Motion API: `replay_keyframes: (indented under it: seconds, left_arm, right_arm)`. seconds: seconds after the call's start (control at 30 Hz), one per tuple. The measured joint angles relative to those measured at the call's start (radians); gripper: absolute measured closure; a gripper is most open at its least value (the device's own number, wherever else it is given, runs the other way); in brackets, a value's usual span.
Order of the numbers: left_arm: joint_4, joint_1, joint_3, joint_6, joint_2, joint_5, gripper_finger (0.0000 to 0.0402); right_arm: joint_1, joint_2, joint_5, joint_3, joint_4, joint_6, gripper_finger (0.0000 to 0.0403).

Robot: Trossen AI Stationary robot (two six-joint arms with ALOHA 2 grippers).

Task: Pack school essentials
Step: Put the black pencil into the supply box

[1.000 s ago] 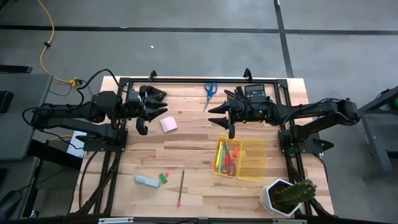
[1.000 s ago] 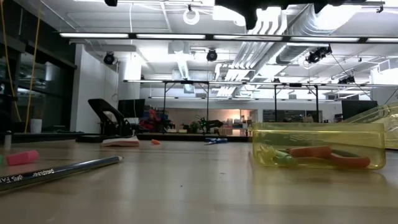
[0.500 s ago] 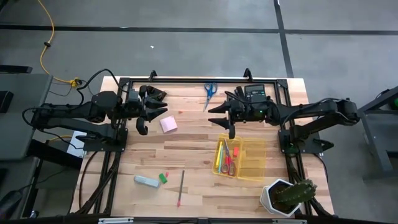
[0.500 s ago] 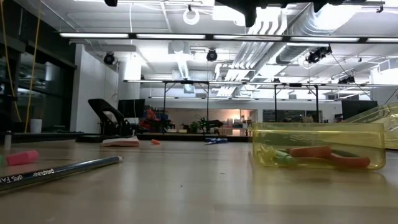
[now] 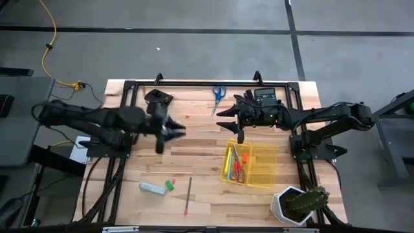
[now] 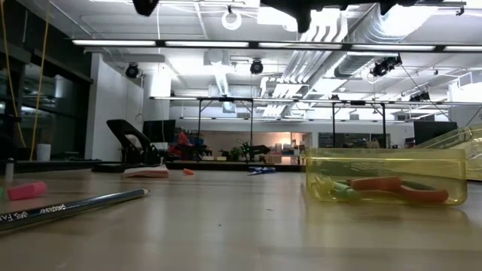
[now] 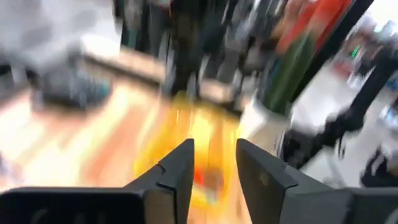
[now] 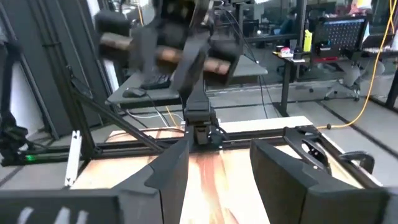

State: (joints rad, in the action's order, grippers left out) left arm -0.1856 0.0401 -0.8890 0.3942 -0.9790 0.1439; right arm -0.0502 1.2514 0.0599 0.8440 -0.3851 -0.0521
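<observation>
My left gripper [image 5: 170,135] hangs open above the table's left middle, over the spot of the pink sticky-note pad, which it hides from above; the pad [image 6: 147,172] lies flat on the wood. Nothing sits between its fingers [image 7: 211,171]. My right gripper [image 5: 229,125] waits open [image 8: 217,168] above the table's far middle. A clear yellow box [image 5: 249,165] holds red-handled scissors [image 5: 239,169] and a yellow marker [image 5: 228,163]. Blue-handled scissors [image 5: 218,94] lie at the far edge. A pale blue-grey block, a green eraser [image 5: 170,185] and a pencil [image 5: 189,195] lie near the front.
A potted cactus in a white pot [image 5: 299,204] stands at the near right corner. Black frame rails [image 5: 207,83] run along the far edge and both sides. Bare wood lies between the box and the block.
My left gripper has swung a little toward the table's front and slightly right and down, ending over the pink pad, and its wrist has rolled. The move came in the last half second. Nothing on the table has shifted.
</observation>
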Motion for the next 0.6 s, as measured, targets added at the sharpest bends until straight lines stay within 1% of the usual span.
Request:
replay_keyframes:
  seconds: [0.1,0.17,0.2,0.3,0.43,0.6]
  left_arm:
    - [-0.152,0.090,-0.062,0.122,-0.127,0.051,0.0267]
    - [-0.234,0.146,-0.082,0.240,-0.212,0.070,0.0252]
    - [-0.258,0.172,-0.087,0.305,-0.252,0.070,0.0245]
    - [-0.262,0.242,-0.093,0.531,-0.367,0.071,0.0229]
    - [-0.240,0.319,-0.093,0.796,-0.519,0.021,0.0221]
    - [-0.201,0.356,-0.103,1.006,-0.681,-0.104,0.0220]
  right_arm:
    - [-0.007,-0.002,0.000,0.000,0.002,0.024,0.0238]
    - [-0.016,-0.002,-0.002,0.000,0.002,0.035,0.0238]
    - [-0.019,-0.002,-0.005,0.000,0.002,0.034,0.0238]
    - [-0.032,-0.002,-0.005,0.000,0.008,0.029,0.0238]
    - [-0.045,-0.002,-0.005,0.000,0.014,0.031,0.0238]
    - [-0.050,-0.003,-0.005,0.000,0.018,0.032,0.0238]
